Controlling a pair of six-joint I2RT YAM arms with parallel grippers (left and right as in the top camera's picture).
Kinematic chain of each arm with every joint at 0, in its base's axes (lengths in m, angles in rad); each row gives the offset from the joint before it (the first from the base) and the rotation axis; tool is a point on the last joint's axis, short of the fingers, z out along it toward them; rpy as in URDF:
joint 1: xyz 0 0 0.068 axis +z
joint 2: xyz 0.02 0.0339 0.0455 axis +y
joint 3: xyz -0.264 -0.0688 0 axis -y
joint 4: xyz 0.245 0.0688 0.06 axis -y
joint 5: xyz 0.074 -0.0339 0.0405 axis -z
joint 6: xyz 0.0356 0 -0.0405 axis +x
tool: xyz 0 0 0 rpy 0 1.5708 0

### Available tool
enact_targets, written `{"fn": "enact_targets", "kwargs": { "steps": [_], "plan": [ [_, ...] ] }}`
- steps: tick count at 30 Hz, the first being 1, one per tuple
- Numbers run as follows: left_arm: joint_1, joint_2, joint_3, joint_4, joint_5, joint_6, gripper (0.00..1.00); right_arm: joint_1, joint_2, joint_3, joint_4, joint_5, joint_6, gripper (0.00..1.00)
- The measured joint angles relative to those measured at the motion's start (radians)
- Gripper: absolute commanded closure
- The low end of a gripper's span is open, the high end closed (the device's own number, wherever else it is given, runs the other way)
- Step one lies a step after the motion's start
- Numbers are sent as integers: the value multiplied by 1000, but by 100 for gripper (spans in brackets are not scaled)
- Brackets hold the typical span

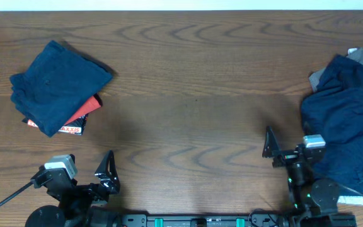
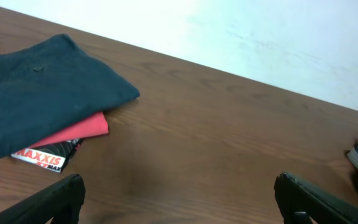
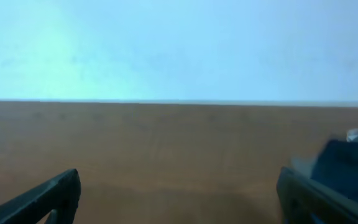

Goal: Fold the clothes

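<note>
At the left end of the wooden table [image 1: 194, 94], logged one folded navy garment [image 1: 58, 85], lying flat on top of a small stack. Noted beneath it a red piece [image 1: 88, 108], showing only along the stack's near right edge, and under that a black printed piece [image 1: 71, 130] lettered MAXXIS in red and white. Checked the same order from the left wrist view: navy over red over black print, edges stepped at the near corner. At the right end, well apart from the stack, recorded a loose navy heap [image 1: 342, 126], crumpled and unfolded, running off the right edge of the overhead view, with a grey piece [image 1: 358, 60] lying at its far side. Found the left gripper [image 1: 108, 167] raised at the near edge, near the stack but clear of it, jaws spread wide, fingers [image 2: 58, 199] over bare wood. Found the right gripper [image 1: 270, 145] at the near edge, near the heap, fingertips clear of the cloth, jaws likewise spread wide, fingers [image 3: 48, 196] apart above bare wood. Saw a pale wall [image 3: 179, 50] beyond the table's far edge.
</note>
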Motion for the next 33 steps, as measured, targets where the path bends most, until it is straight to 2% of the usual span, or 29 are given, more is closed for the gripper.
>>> {"fn": "enact_targets", "kwargs": {
  "steps": [9, 33],
  "plan": [
    [0, 0, 0, 0, 0, 0, 2, 0, 1, -40, -32, -60, -139, 1],
    [0, 0, 0, 0, 0, 0, 2, 0, 1, -40, -32, -71, -166, 1]
  ]
}}
